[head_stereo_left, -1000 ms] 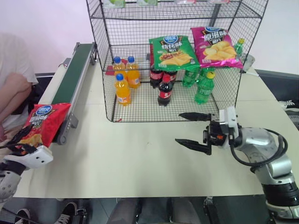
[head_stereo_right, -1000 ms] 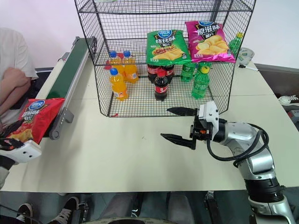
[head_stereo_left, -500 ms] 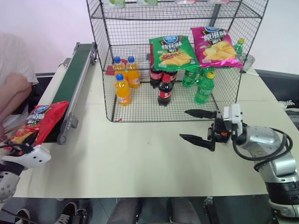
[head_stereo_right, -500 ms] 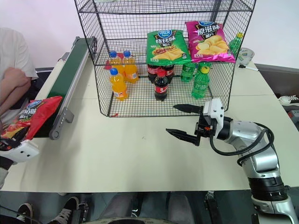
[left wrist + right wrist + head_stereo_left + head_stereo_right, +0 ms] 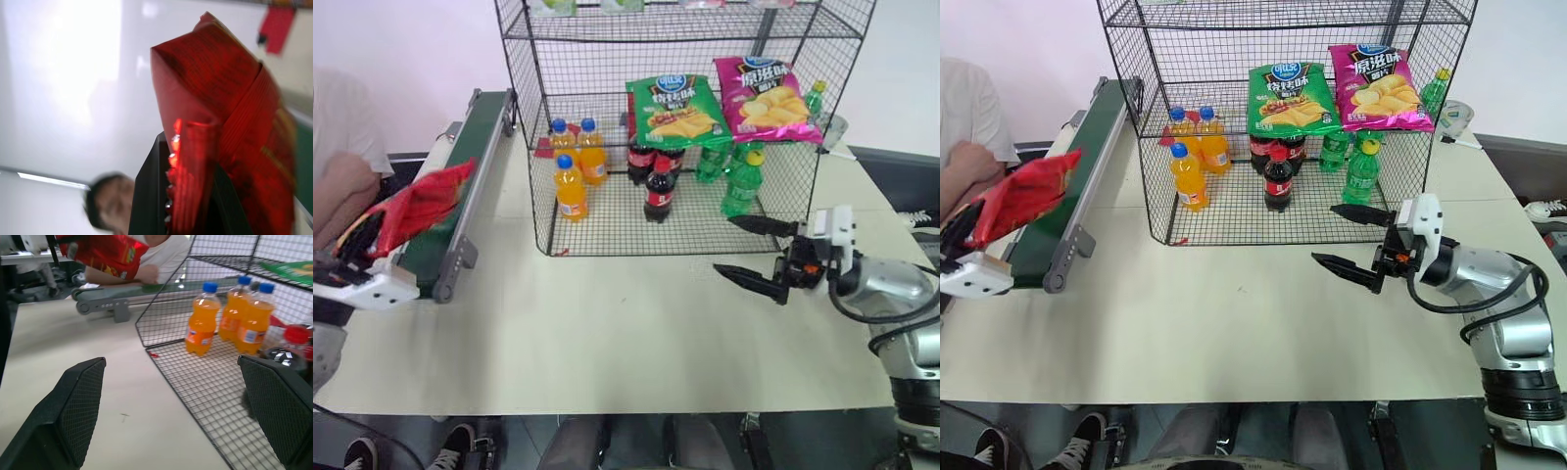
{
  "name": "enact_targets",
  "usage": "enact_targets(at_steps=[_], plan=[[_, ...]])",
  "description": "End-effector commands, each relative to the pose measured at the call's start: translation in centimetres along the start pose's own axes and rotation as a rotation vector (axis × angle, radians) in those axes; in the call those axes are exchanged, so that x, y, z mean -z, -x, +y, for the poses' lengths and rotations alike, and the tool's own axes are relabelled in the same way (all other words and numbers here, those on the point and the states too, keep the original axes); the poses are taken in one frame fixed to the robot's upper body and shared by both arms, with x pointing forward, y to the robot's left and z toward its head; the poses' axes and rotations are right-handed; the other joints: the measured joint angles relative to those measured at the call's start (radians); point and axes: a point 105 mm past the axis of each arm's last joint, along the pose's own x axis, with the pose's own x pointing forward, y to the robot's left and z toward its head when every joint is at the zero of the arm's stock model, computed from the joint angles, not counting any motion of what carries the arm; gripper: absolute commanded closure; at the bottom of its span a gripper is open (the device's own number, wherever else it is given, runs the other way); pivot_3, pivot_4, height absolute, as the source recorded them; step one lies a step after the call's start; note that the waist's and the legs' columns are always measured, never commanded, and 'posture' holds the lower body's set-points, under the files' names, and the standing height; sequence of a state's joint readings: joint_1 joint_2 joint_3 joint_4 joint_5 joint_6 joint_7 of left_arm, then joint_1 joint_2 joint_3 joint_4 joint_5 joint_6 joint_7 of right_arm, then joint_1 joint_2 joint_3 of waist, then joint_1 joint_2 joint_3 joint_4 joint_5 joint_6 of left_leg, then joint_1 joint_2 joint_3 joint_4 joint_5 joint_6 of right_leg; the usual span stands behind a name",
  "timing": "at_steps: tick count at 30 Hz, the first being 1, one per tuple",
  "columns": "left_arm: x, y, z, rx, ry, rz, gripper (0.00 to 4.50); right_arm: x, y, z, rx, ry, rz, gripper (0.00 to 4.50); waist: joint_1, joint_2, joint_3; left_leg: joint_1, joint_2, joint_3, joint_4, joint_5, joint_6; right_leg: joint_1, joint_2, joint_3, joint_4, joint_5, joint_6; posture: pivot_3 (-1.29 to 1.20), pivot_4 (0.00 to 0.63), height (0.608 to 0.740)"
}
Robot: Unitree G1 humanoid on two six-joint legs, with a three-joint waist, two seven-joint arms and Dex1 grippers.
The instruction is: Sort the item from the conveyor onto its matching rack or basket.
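L gripper is clamped on the red crisp bag, w/ the bag pinched at one end between the black fingers and held up in the air above the near end of the conveyor, off the belt; the bag sticks out tilted, its free end pointing toward the rack. In the L wrist view the crumpled red foil fills the space between the two fingers. R gripper hangs over the beige table, just in front of the rack's lower right corner, jaws spread wide w/ nothing between them, fingers pointing across toward the conveyor side. Rack's bottom tier holds three orange soda bottles on its left, dark cola bottles in the middle and green bottles on the right; above them a green chip bag and a magenta chip bag lie side by side on the next tier, leaning fwd. A person's arm in a white sleeve is at the far left, beside the conveyor, behind the raised bag
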State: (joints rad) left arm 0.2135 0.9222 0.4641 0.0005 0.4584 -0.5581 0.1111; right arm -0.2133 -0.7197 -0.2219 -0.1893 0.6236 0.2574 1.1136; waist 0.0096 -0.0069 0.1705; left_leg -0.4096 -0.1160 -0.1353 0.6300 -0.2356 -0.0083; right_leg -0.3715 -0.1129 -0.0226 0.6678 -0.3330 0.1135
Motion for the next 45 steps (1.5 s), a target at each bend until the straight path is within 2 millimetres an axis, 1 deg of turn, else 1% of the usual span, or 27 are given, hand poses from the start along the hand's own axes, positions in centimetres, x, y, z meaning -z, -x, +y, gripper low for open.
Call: enact_targets(at_steps=[1, 2, 4, 7, 10, 12, 14, 15, 17, 19, 22, 23, 24, 26, 31, 33, 35, 38, 41, 43, 45], plan=[[-3.3, -0.9, 1.6, -0.034, -0.004, -0.113, 4.42, -2.2, 1.4, -1.3, 0.069, 0.012, -0.077, 0.00, 0.000, 0.000, 0.000, 0.000, 0.000, 0.000, 0.000, 0.000, 0.000, 0.001, 0.000, 0.000, 0.000, 0.000, 0.000, 0.00, 0.150, 0.740], [-4.3, -1.1, 1.7, -0.031, -0.005, -0.149, 4.42, -2.6, 1.6, -1.5, 0.084, 0.013, -0.090, 0.00, 0.001, 0.000, 0.000, 0.000, 0.000, 0.000, 0.000, 0.000, 0.000, 0.001, 0.000, 0.000, 0.000, 0.000, 0.000, 0.00, 0.150, 0.740], [-5.6, -1.6, 2.0, -0.033, -0.011, -0.196, 4.42, -2.8, 2.0, -1.9, 0.114, 0.017, -0.099, 0.00, 0.002, 0.000, 0.000, 0.000, 0.000, 0.000, 0.000, 0.000, 0.000, 0.002, 0.000, 0.000, 0.000, 0.000, 0.000, 0.00, 0.150, 0.740], [-7.3, -2.4, 2.4, -0.043, 0.004, -0.258, 4.42, -2.5, 2.5, -2.0, 0.134, 0.015, -0.084, 0.00, 0.003, 0.000, 0.000, 0.000, 0.000, 0.000, 0.000, 0.000, 0.000, 0.002, 0.000, 0.000, 0.000, 0.000, 0.000, 0.00, 0.150, 0.740], [-9.5, -3.3, 2.9, -0.068, 0.024, -0.325, 4.42, -2.7, 2.8, -2.1, 0.163, 0.016, -0.094, 0.00, 0.003, 0.000, 0.000, 0.000, 0.000, 0.000, 0.000, 0.000, 0.000, 0.002, 0.000, 0.000, 0.000, 0.000, 0.000, 0.00, 0.150, 0.740], [-10.2, -3.7, 3.3, -0.084, 0.041, -0.344, 4.42, -2.8, 2.9, -2.1, 0.172, 0.022, -0.096, 0.00, 0.003, 0.000, 0.000, 0.000, 0.000, 0.000, 0.001, 0.000, 0.000, 0.002, 0.000, 0.000, 0.000, 0.000, 0.000, 0.00, 0.150, 0.740], [-11.6, -4.7, 4.0, -0.116, 0.033, -0.386, 4.42, -3.1, 3.1, -2.1, 0.185, 0.017, -0.110, 0.00, 0.003, 0.000, 0.000, 0.000, 0.000, 0.000, 0.001, 0.000, 0.000, 0.002, 0.000, 0.000, 0.000, 0.000, 0.000, 0.00, 0.150, 0.740], [-12.0, -5.4, 4.5, -0.139, 0.024, -0.389, 4.42, -3.3, 3.2, -2.1, 0.194, 0.012, -0.124, 0.00, 0.004, 0.000, 0.000, 0.000, 0.000, 0.000, 0.001, 0.000, 0.000, 0.003, 0.000, 0.000, 0.000, 0.000, 0.000, 0.00, 0.150, 0.740], [-12.3, -7.0, 5.5, -0.186, 0.030, -0.386, 4.42, -4.0, 3.4, -2.3, 0.217, 0.002, -0.168, 0.00, 0.004, 0.000, 0.000, 0.000, 0.000, 0.000, 0.001, 0.001, -0.001, 0.003, 0.001, -0.001, 0.001, 0.000, 0.000, 0.00, 0.150, 0.740], [-12.7, -8.2, 5.8, -0.213, 0.025, -0.390, 4.42, -4.4, 3.5, -2.3, 0.230, -0.010, -0.199, 0.00, 0.004, 0.000, 0.000, 0.000, 0.000, 0.000, 0.002, 0.001, -0.001, 0.003, 0.001, -0.001, 0.001, 0.000, 0.000, 0.00, 0.150, 0.740], [-13.2, -10.1, 6.2, -0.256, 0.025, -0.392, 4.42, -4.4, 3.3, -1.9, 0.221, -0.015, -0.208, 0.00, 0.000, 0.001, 0.000, 0.000, 0.000, 0.000, 0.002, 0.001, -0.001, 0.003, 0.001, -0.001, 0.001, 0.000, 0.000, 0.00, 0.150, 0.740], [-13.2, -10.7, 6.6, -0.275, 0.024, -0.386, 4.42, -4.4, 3.2, -1.8, 0.221, -0.011, -0.208, 0.00, -0.002, 0.000, 0.000, 0.000, 0.000, 0.000, 0.001, 0.001, -0.001, 0.003, 0.001, -0.001, 0.001, 0.000, 0.000, 0.00, 0.150, 0.740], [-13.2, -11.3, 7.0, -0.294, 0.022, -0.382, 4.42, -4.5, 3.2, -1.8, 0.225, -0.015, -0.216, 0.00, -0.001, 0.000, 0.000, 0.000, 0.000, 0.000, 0.001, 0.004, -0.006, 0.003, 0.001, -0.001, 0.001, 0.000, 0.000, 0.00, 0.150, 0.740], [-13.0, -12.2, 7.6, -0.324, 0.007, -0.368, 4.42, -4.5, 3.1, -1.8, 0.231, -0.018, -0.221, 0.00, -0.003, 0.000, 0.000, 0.000, 0.000, 0.000, 0.001, 0.005, -0.007, 0.003, 0.001, -0.001, 0.002, 0.000, 0.000, 0.00, 0.150, 0.740], [-12.7, -14.5, 7.6, -0.362, -0.040, -0.351, 4.42, -5.0, 2.8, -1.9, 0.240, -0.025, -0.256, 0.00, 0.002, 0.000, 0.000, 0.000, 0.000, 0.000, 0.001, 0.005, -0.007, 0.003, 0.001, -0.001, 0.002, 0.000, 0.000, 0.00, 0.150, 0.740], [-12.4, -15.7, 6.8, -0.357, -0.056, -0.328, 4.42, -4.9, 2.5, -1.8, 0.236, -0.026, -0.254, 0.00, 0.002, 0.000, 0.000, 0.000, 0.000, 0.000, 0.002, 0.005, -0.007, 0.003, 0.001, -0.001, 0.002, 0.000, 0.000, 0.00, 0.150, 0.740], [-12.5, -16.6, 5.6, -0.337, -0.091, -0.322, 4.42, -4.6, 2.3, -1.8, 0.234, -0.030, -0.250, 0.00, 0.002, 0.000, 0.000, 0.000, 0.000, 0.000, 0.002, 0.005, -0.007, 0.003, 0.001, -0.001, 0.002, 0.000, 0.000, 0.00, 0.150, 0.740], [-12.5, -17.7, 3.7, -0.325, -0.098, -0.318, 4.42, -4.6, 2.2, -1.8, 0.232, -0.021, -0.243, 0.00, 0.002, 0.000, 0.000, 0.000, 0.000, 0.000, 0.002, 0.005, -0.007, 0.003, 0.001, -0.001, 0.002, 0.000, 0.000, 0.00, 0.150, 0.740], [-12.7, -18.8, 1.0, -0.280, -0.152, -0.322, 4.42, -4.2, 2.1, -1.8, 0.228, -0.016, -0.229, 0.00, 0.002, -0.001, 0.001, 0.000, -0.001, 0.000, 0.002, 0.005, -0.007, 0.003, 0.001, -0.001, 0.003, 0.000, 0.000, 0.00, 0.150, 0.740], [-12.5, -19.1, -0.1, -0.256, -0.183, -0.319, 4.42, -4.2, 2.0, -1.8, 0.226, -0.013, -0.226, 0.00, 0.002, -0.001, 0.001, 0.000, -0.001, 0.000, 0.002, 0.005, -0.007, 0.002, 0.001, -0.001, 0.004, 0.000, 0.001, 0.00, 0.150, 0.740], [-12.2, -19.7, -1.9, -0.211, -0.144, -0.294, 4.42, -4.3, 2.1, -1.9, 0.232, -0.012, -0.227, 0.00, 0.000, -0.001, 0.001, 0.000, -0.001, 0.000, 0.002, 0.005, -0.007, 0.002, 0.001, -0.001, 0.004, 0.000, 0.001, 0.00, 0.150, 0.740]])
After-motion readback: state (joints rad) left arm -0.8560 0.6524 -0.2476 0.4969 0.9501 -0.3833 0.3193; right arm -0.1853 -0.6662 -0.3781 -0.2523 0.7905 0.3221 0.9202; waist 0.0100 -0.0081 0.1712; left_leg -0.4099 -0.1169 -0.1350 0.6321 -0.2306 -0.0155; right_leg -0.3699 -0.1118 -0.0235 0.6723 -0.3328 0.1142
